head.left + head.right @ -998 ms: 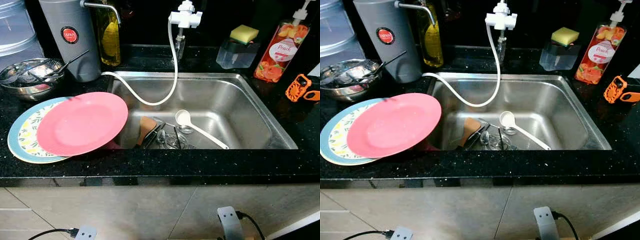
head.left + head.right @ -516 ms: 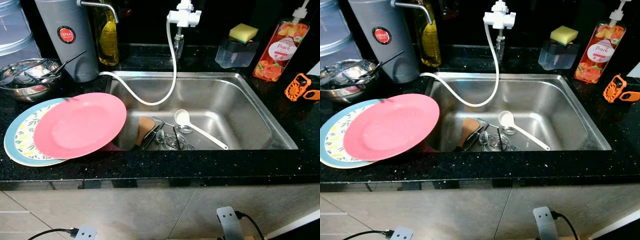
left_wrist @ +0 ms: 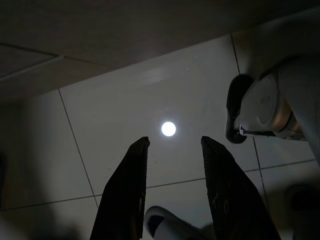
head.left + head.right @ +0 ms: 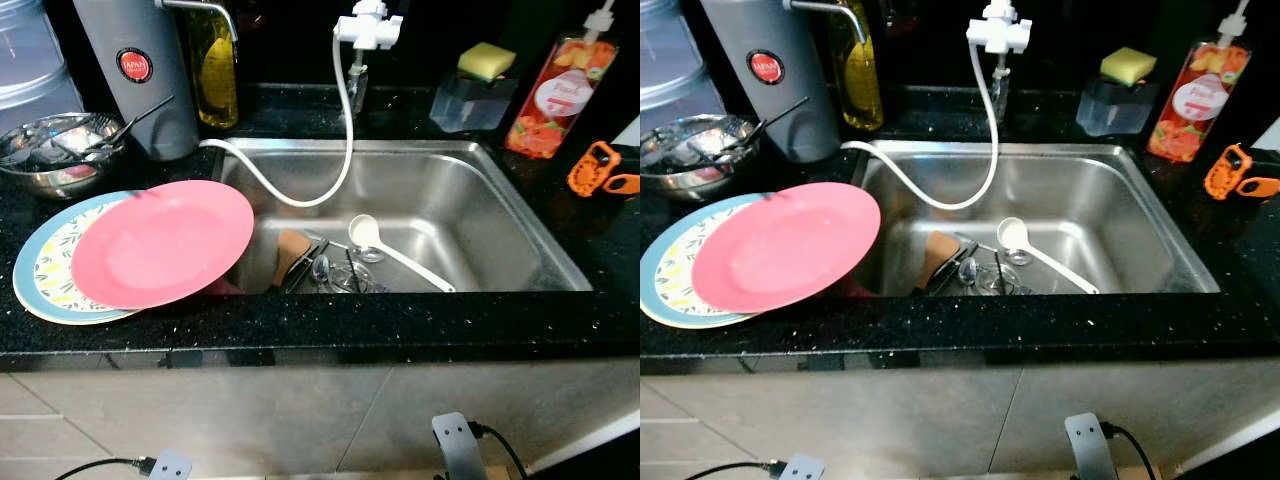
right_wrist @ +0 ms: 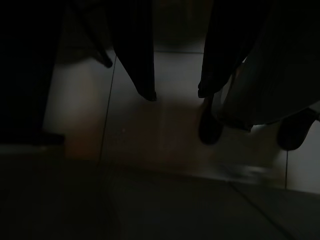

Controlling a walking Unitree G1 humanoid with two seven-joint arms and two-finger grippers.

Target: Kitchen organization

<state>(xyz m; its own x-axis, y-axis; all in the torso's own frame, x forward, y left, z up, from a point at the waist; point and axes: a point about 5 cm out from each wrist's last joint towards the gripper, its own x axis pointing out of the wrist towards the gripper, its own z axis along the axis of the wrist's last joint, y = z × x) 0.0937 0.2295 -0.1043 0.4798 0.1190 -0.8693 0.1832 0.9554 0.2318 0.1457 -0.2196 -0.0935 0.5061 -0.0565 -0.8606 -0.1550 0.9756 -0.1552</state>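
Black speckled desk (image 4: pixel 400 330) surrounds a steel sink (image 4: pixel 500 215) holding a white ladle (image 4: pixel 385 250); a pink plate (image 4: pixel 160 245) overhangs its rim. Left pincer (image 3: pixel 172 142) and right pincer (image 5: pixel 177 95) hang released above floor tiles

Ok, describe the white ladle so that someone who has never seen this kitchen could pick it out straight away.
Start at the stainless steel sink set into the black speckled countertop. On its floor, near the front wall, lies a cluster of metal utensils; the white plastic ladle rests just right of it. Its round bowl points toward the back and its long handle runs forward to the right, the one white piece among the silver ones.
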